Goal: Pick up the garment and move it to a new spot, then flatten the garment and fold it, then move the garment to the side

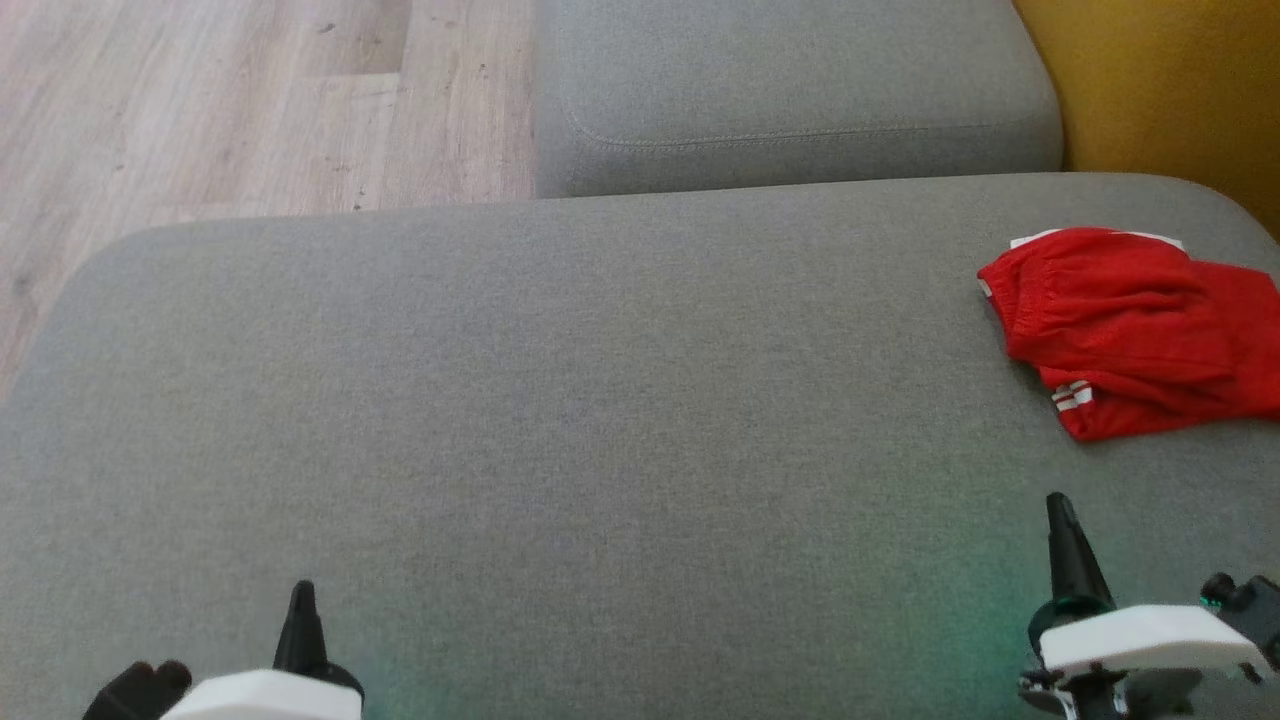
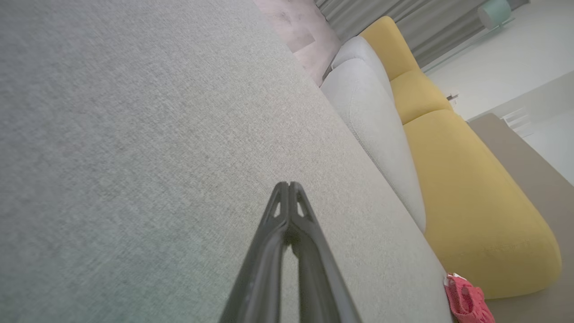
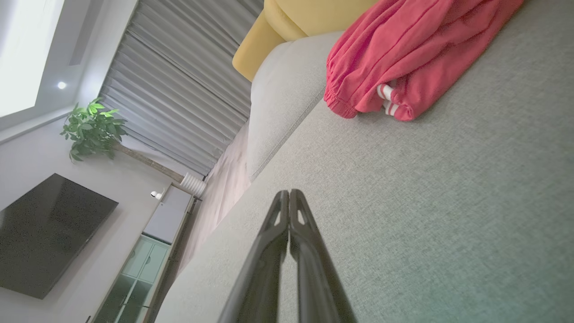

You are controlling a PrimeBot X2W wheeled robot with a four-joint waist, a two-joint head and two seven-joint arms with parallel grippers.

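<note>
the red fabric garment with white stripes (image 1: 1130,330) lies bundled at the right edge of the grey woven cushion (image 1: 600,400) — seemingly folded and set aside, little left. both arms' jaws are closed, empty.

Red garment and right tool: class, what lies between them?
Just bare grey cushion lies between right tool and red garment, as the head and right wrist views show.

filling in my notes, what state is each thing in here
red garment: bunched up, lying unheld at the right of the grey cushion
left hand: shut, empty
right hand: shut, empty, apart from the red garment
</note>
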